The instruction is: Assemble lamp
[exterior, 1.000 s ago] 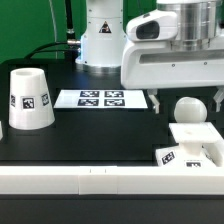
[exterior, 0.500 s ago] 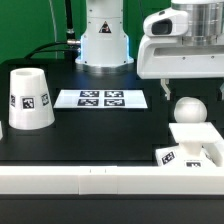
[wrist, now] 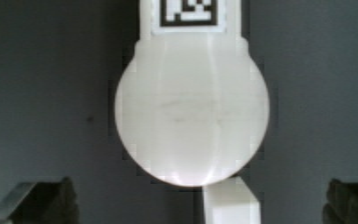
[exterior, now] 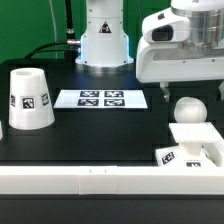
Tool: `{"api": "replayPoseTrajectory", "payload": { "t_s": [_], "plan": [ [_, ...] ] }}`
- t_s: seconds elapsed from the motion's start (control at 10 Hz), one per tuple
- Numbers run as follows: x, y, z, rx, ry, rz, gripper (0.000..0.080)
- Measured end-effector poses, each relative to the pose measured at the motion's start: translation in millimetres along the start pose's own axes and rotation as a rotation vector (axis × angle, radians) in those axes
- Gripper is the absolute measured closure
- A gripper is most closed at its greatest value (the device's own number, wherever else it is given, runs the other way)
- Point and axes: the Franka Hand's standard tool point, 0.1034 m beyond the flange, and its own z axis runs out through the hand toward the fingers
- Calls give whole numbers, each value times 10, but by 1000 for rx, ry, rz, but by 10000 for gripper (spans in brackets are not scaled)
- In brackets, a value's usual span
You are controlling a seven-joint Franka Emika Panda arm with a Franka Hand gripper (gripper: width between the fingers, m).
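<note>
The white round-headed bulb [exterior: 188,110] lies on the black table just behind the flat square base [exterior: 192,148], which sits at the front on the exterior view's right. The tapered shade [exterior: 29,98] stands far off on the exterior view's left. My gripper [exterior: 192,94] hangs open above the bulb, with one finger on each side of it and not touching it. In the wrist view the bulb [wrist: 190,108] fills the middle, its tagged stem points away, and my gripper [wrist: 197,198] has its dark fingers [wrist: 41,200] spread wide at its round end.
The marker board [exterior: 100,99] lies flat in the middle of the table. The robot's white pedestal [exterior: 104,40] stands behind it. A white rail [exterior: 80,182] runs along the front edge. An edge of the base [wrist: 231,206] shows in the wrist view.
My gripper has shifted toward the exterior view's right and now hangs over the bulb. The lamp parts have not moved.
</note>
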Motion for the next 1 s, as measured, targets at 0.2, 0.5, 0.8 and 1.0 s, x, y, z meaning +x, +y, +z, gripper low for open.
{"api": "replayPoseTrajectory", "payload": {
  "t_s": [0.2,0.5,0.8,1.0],
  "plan": [
    [11,3,11,2,-96,-4,100],
    [-80,17,94,-8,-314,-2,100],
    [-90,22,168,-13,-487,-3,100],
    [-100,24,226,-17,-613,-6,100]
  ]
}}
